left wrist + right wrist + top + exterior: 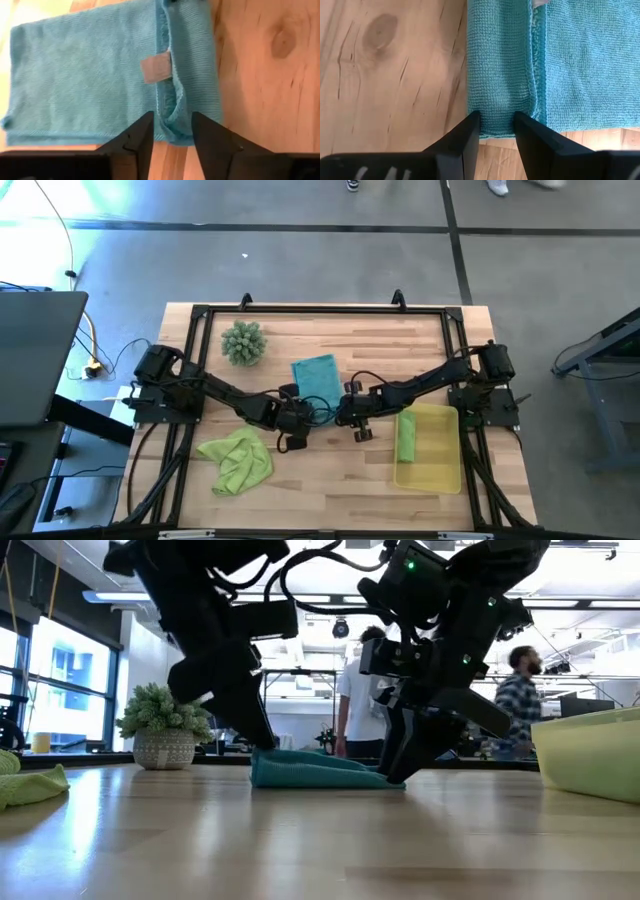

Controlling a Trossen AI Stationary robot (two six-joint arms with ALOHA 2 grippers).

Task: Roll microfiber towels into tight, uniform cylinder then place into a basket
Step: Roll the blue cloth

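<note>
Between the fingertips of the left gripper [170,131] sits the near edge of the teal towel [95,75], where a narrow strip has been folded over onto the rest of the cloth; the jaws stand a little apart with that folded hem in the gap, not visibly clamped down. A small pale tag [156,69] lies on the cloth just ahead of the fingers, beside the fold line. Bare wooden table [260,65] with a dark knot shows to one side of the strip.

The right gripper [496,127] meets the same folded strip at its other end, its two dark fingers [462,137] straddling the hem with a similar small gap, tips touching the cloth's edge.

From above, both grippers face each other at the front edge of the teal towel [317,380], which lies flat near the table's middle. Out beyond the right gripper, toward that arm's side, the yellow basket [440,470] holds one rolled lime green towel [406,436] along its inner wall. Out beyond the left gripper, nearer the front, a second lime green towel [238,461] lies crumpled. Behind the left arm stands a spiky green plant ball [243,342]. In the low view, people stand in the room beyond.
</note>
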